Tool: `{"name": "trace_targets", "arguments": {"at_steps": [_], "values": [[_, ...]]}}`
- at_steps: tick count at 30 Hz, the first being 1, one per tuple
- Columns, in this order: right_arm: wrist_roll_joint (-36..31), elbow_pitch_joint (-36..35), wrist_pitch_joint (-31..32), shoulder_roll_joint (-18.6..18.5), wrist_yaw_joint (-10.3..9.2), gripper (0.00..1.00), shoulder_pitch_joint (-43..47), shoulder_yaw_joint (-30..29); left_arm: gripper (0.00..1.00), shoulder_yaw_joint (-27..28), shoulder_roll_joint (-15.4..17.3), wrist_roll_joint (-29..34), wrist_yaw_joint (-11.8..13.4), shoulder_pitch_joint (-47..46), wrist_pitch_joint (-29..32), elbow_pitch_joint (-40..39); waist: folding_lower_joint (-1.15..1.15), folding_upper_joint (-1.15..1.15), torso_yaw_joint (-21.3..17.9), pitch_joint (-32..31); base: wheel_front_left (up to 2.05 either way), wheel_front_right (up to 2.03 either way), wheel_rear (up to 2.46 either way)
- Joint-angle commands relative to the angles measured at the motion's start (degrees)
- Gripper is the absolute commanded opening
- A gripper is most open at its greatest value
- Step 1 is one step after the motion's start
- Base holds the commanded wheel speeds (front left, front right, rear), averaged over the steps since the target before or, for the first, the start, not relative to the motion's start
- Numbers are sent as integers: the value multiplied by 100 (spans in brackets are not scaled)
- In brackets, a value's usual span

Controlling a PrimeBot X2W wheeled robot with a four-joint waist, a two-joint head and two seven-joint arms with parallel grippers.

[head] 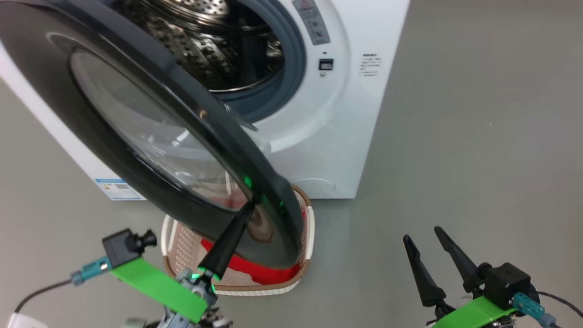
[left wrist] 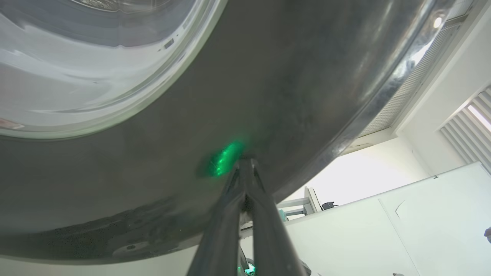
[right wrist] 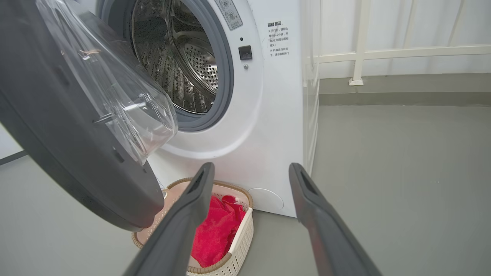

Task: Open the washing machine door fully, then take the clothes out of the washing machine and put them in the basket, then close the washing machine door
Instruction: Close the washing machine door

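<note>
Overhead, from the head view, the washing machine door (head: 150,132) stands swung partway out from the washing machine (head: 337,114). The left gripper (head: 248,207) has its fingers pinched together, gripping nothing, tips touching the door's black rim near its lower edge. Beneath the door sits the basket (head: 255,288) with the red clothes (head: 255,271) inside. The right gripper (head: 421,233) hangs over the grey floor (head: 478,159), spread wide and empty.

Up close in the left wrist view, the closed left gripper (left wrist: 245,163) meets the glossy door (left wrist: 268,76) beside a green glow (left wrist: 222,159).

Through the right wrist view, the right gripper (right wrist: 251,166) gapes with nothing between its fingers; past it, the clothes (right wrist: 218,230) lie in the basket (right wrist: 241,234) at the machine's foot, under the door (right wrist: 57,134), and the steel drum (right wrist: 184,69) shows no fabric.
</note>
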Motion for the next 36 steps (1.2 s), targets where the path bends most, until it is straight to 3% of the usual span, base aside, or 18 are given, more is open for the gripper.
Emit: {"name": "trace_targets", "arguments": {"at_steps": [1,24,36], "values": [[15,-150,-37,-32,1,100,-219,127,0,84,67,67,-35,-358,-109,-68,0,0,-231,195,0,0,0],[154,-141,-37,144,1,100,-741,82,0,-877,686,187,-35,-2882,-2141,1706,0,0,-1360,918,0,0,0],[164,-116,-37,186,1,100,-754,45,0,-1174,848,42,-35,-3395,-2503,2141,0,0,-1462,927,0,0,0]]}}
